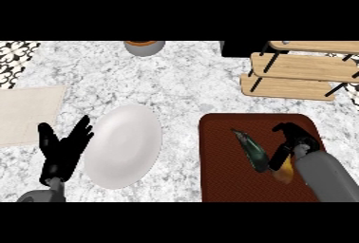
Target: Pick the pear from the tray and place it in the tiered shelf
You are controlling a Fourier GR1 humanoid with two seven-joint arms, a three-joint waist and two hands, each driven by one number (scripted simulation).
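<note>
The right hand [293, 140] reaches over the tray [217, 156], its black fingers curled downward beside an orange-yellow shape at its lower edge, which appears to be the pear [282, 174]; whether the fingers already pinch it cannot be told, since forearm and hand hide most of it. Just left of the hand lies a dark green, pointed object [254, 151], also on the tray. The pear likely is light, rigid and smooth-skinned, so it may roll or slip; a hold around its broad belly, thumb opposite fingers, seems safest. The tiered shelf [298, 71] stands beyond the tray, at the far right. The left hand [64, 147] rests open, fingers up, beside a white plate [125, 147].
</note>
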